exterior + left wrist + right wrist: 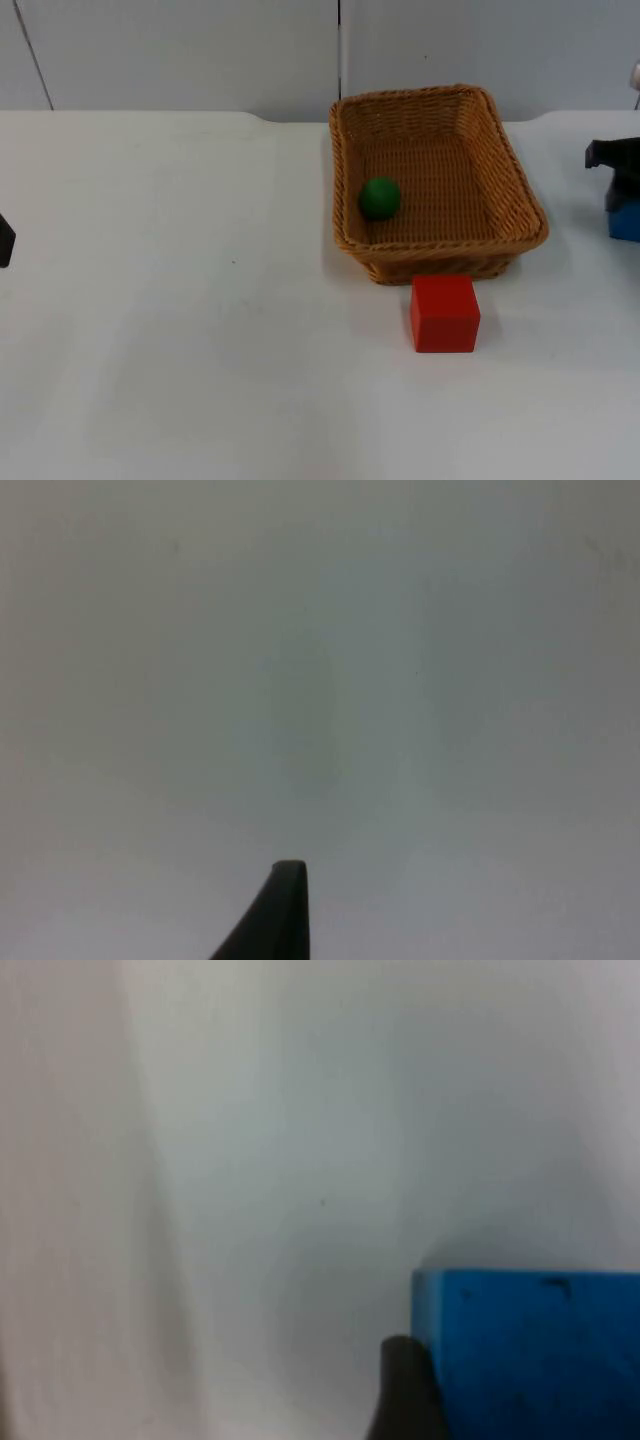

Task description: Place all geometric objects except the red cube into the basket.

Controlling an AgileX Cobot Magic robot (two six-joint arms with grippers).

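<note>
1. I am the robot with two arms at a white table [180, 350].
2. The basket [520, 190] sits in the upper right part of the top view. It is brown and woven, and it stands near the grey wall [180, 50].
3. A green ball [380, 198] lies inside the basket, close to its left wall and toward the front.
4. The red cube [444, 313] sits on the table just below the basket's front wall. I think there is a small gap between them, but they are very near.
5. My right gripper [622, 175] is at the right edge of the top view, to the right of the basket and apart from it.
6. A blue block [625, 220] is right under my right gripper. In my right wrist view the blue block [530, 1350] sits against one black fingertip [405, 1390].
7. I cannot tell if my right jaws are squeezing the blue block or are loose around it.
8. My left gripper [5, 240] waits at the left edge of the top view, far from the basket.
9. In my left wrist view I see one black fingertip [275, 920] over the bare white table. My left jaws are apart.
</note>
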